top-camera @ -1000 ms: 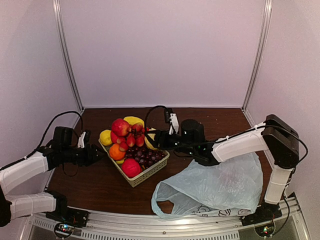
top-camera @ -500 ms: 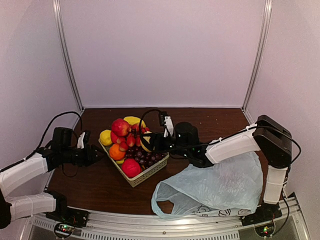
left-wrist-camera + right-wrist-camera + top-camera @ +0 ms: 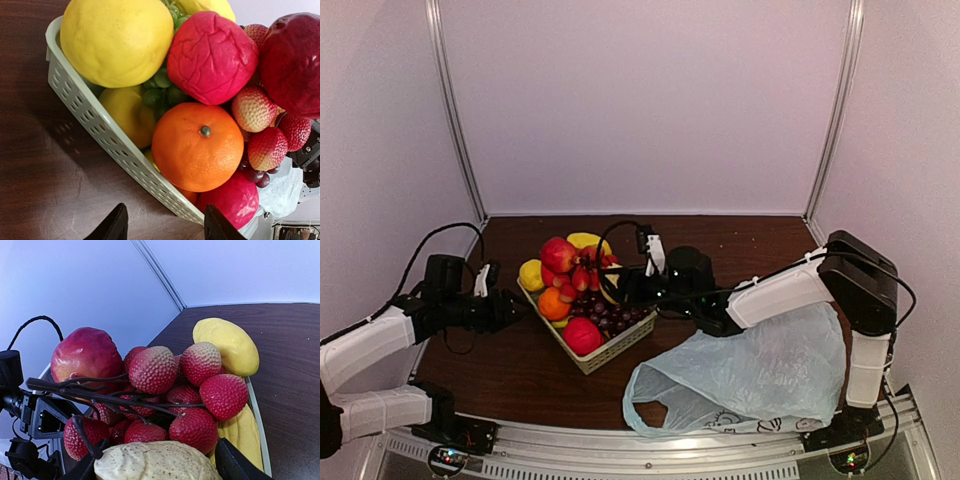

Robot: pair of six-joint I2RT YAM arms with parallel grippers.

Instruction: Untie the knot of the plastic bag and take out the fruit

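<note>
Fruit (image 3: 575, 280) sits heaped in the basket (image 3: 612, 355) at mid-table: an orange (image 3: 197, 147), a yellow mango (image 3: 227, 345), bumpy red pieces (image 3: 152, 369) on dark stems, and dark grapes (image 3: 615, 312) low on the right. The lower layers are hidden under the pile. At the basket's right edge, the right gripper (image 3: 623, 286) is clamped on a speckled fruit (image 3: 155, 460), pale yellow, filling the gap between its fingers. The wrist view cuts off this fruit's underside, and from above the gripper covers most of it.

The bag (image 3: 760, 380) lies slumped on the table (image 3: 500, 370) at the near right, apart from the basket, with one handle loop slack at its near left corner. The right arm hides its far right side, the print at its near edge is too small to read, and whether anything is inside cannot be told.

The left gripper (image 3: 166, 227) hangs just beside the basket's left wall, fingers apart and holding nothing; only their tips show.
</note>
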